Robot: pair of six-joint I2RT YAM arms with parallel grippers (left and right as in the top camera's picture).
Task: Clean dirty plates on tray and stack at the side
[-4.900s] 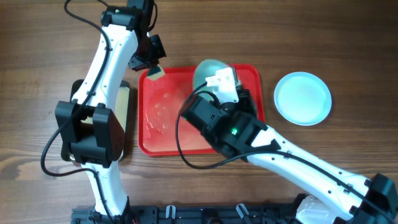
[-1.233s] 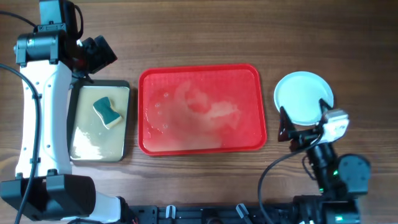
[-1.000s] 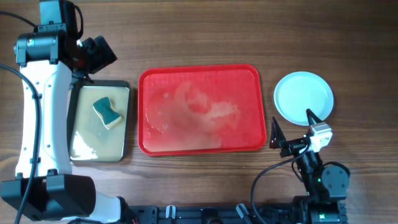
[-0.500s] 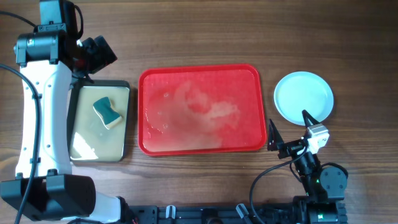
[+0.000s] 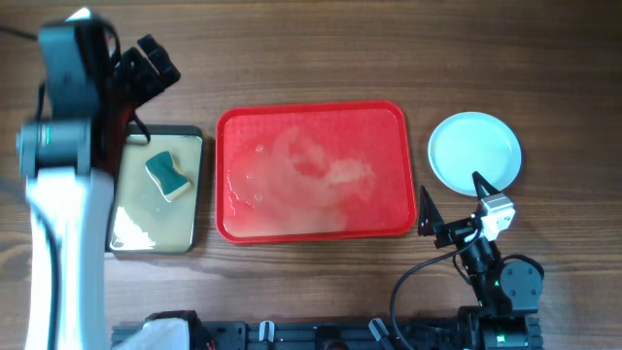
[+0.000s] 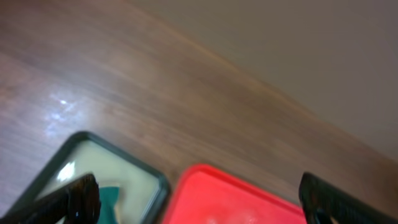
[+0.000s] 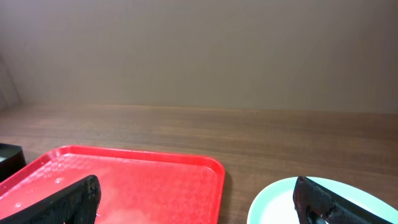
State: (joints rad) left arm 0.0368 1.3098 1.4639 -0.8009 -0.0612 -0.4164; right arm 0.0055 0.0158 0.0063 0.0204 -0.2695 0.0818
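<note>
Red tray looks glossy with whitish wet smears, long side running left-right on the bench, ahead-left of the right gripper, whose jaws are wide apart; the pale blue plates sit just ahead-right of it, only the top one showing. Left gripper is spread too, tray off to its lower right

A wooden table is seen across the whole overhead frame. At its left, a small black-rimmed tray with a wet, yellowish-beige inside is laid. A teal-and-yellow sponge is set tilted in the tray's upper half. A plain wall is shown behind the table in the right wrist view.
</note>
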